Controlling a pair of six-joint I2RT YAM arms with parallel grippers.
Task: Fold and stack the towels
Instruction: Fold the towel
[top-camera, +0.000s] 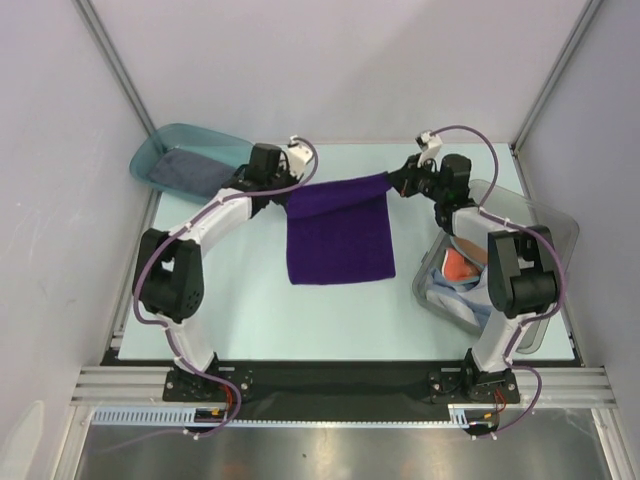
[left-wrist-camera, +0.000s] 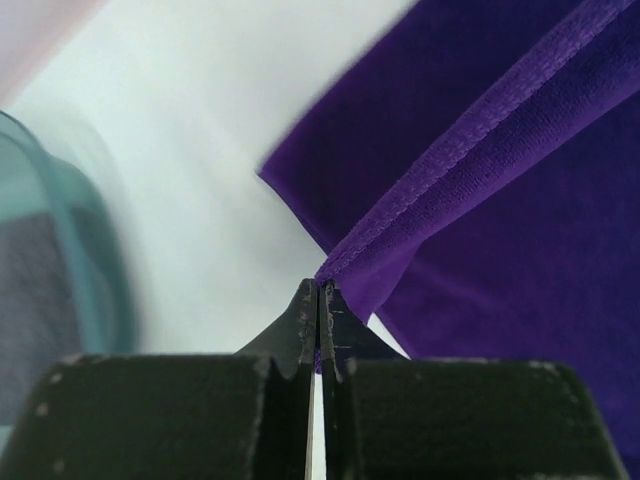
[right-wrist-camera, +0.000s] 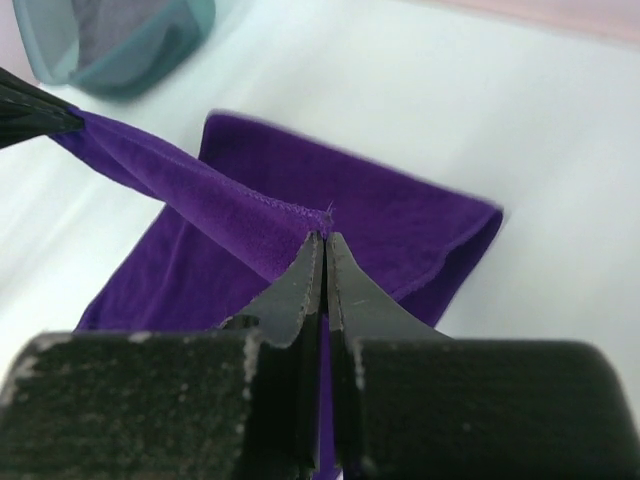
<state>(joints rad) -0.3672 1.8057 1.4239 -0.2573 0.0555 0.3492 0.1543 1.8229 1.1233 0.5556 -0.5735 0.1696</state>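
A deep purple towel (top-camera: 338, 235) hangs stretched between both grippers over the middle of the table, its lower part resting on the surface. My left gripper (top-camera: 287, 194) is shut on the towel's far left corner (left-wrist-camera: 345, 262). My right gripper (top-camera: 396, 180) is shut on the far right corner (right-wrist-camera: 318, 222). The top hem (right-wrist-camera: 190, 180) runs taut between them. A dark grey-blue towel (top-camera: 190, 169) lies in the teal tray (top-camera: 160, 143) at the back left. More towels, brown-red and light blue (top-camera: 458, 270), sit in the clear bin (top-camera: 545, 225) on the right.
The teal tray's wall (left-wrist-camera: 95, 270) is close on the left of my left gripper. The clear bin stands beside my right arm's elbow (top-camera: 515, 270). White enclosure walls and metal posts border the table on three sides.
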